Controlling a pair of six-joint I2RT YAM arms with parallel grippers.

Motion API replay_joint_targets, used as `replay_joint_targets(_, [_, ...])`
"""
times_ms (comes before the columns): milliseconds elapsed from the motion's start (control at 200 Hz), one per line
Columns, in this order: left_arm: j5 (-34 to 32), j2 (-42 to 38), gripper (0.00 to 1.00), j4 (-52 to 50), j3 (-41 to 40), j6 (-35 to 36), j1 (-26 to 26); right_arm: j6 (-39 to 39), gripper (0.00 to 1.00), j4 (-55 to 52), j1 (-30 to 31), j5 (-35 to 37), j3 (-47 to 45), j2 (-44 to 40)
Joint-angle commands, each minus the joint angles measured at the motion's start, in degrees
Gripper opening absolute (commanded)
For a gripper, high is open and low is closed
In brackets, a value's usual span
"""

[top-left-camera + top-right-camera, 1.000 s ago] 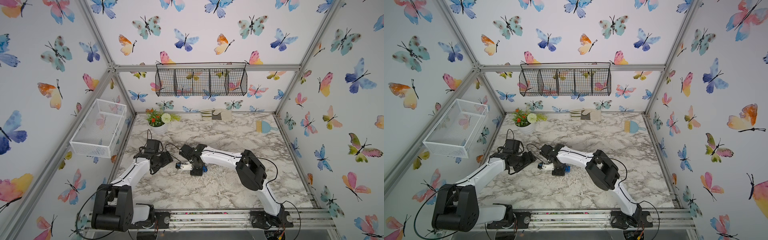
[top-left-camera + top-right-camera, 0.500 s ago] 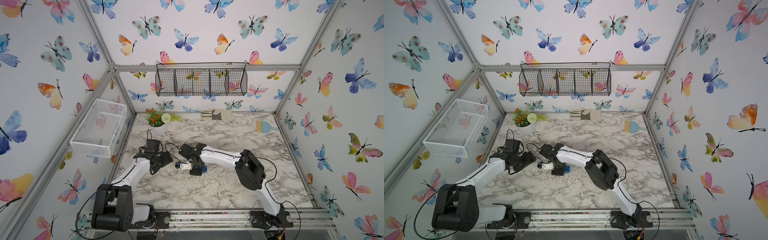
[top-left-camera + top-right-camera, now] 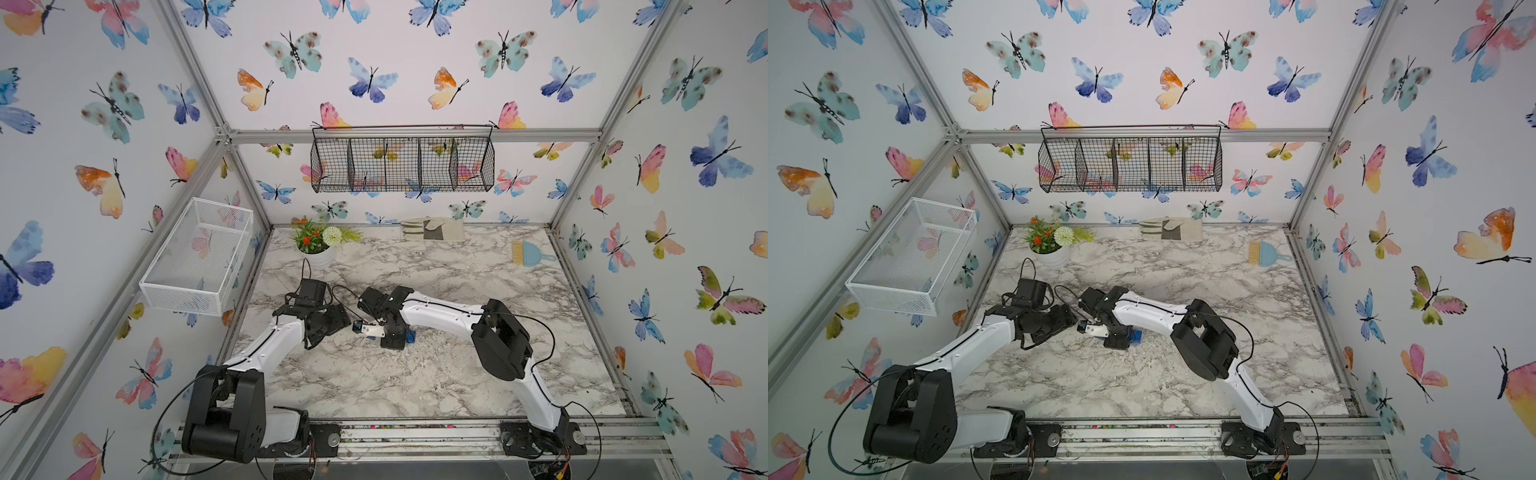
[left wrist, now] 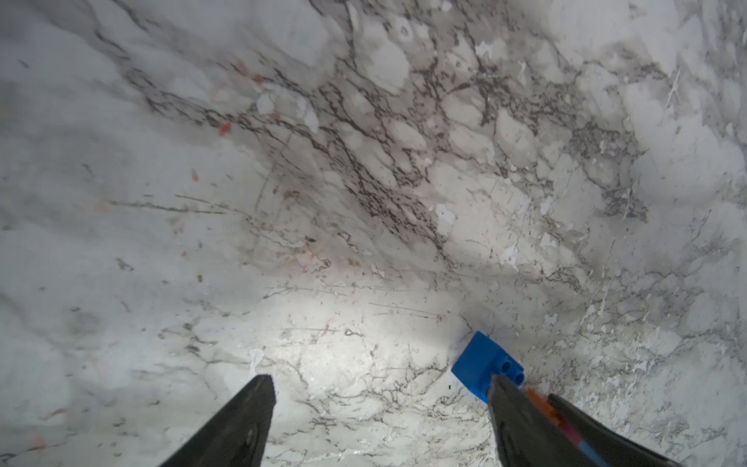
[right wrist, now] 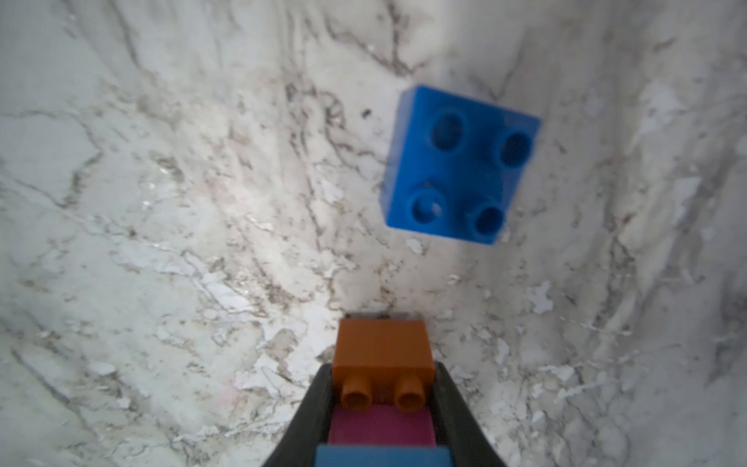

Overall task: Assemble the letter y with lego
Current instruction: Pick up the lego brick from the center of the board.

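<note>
My right gripper (image 5: 384,376) is shut on a lego stack lying on its side: an orange brick (image 5: 383,343) at the tip, then pink (image 5: 382,424), then light blue (image 5: 382,457). What lies further back is hidden, so the letter y is out of view. A loose dark blue brick (image 5: 461,165) sits studs-up on the marble just beyond the stack, also seen in both top views (image 3: 410,336) (image 3: 1136,336). My left gripper (image 4: 380,388) is open and empty, low over the table. The blue brick (image 4: 483,364) and the orange brick (image 4: 539,400) lie just outside one of its fingers (image 4: 513,420).
Both arms meet at the table's middle left (image 3: 332,320) (image 3: 392,336). A flower pot (image 3: 318,245) stands at the back left, folded cloths (image 3: 432,229) at the back and a small blue brush (image 3: 530,253) at the back right. A white wire basket (image 3: 199,257) hangs on the left wall.
My right gripper's jaws have drawn in onto the brick stack. Both arms stay almost where they were.
</note>
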Motion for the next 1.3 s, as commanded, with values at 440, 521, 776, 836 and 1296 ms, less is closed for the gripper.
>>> replay_joint_targets(440, [-15.0,18.2,0.74,-0.1,10.4,4.3,-21.2,13.0,0.16,0.4,-10.8,8.8,-5.6,-11.8])
replay_joint_targets(521, [-14.9,18.4,0.72,0.0,10.7,4.2,-22.2,13.9,0.16,0.7,-11.2,9.2,-5.9,-11.9])
replay_joint_targets(776, [-13.5,18.7,0.72,0.1,10.2,2.1,-25.5,13.5,0.17,1.5,-11.7,8.1,-6.5,-13.2])
replay_joint_targets(836, [-13.5,18.2,0.72,0.2,9.5,1.5,-26.5,13.4,0.18,1.4,-11.7,8.2,-6.5,-13.2])
replay_joint_targets(1296, [-16.5,12.6,0.81,-2.4,11.5,-0.3,-27.3,4.9,0.17,3.6,-11.5,-4.0,-8.0,-13.7])
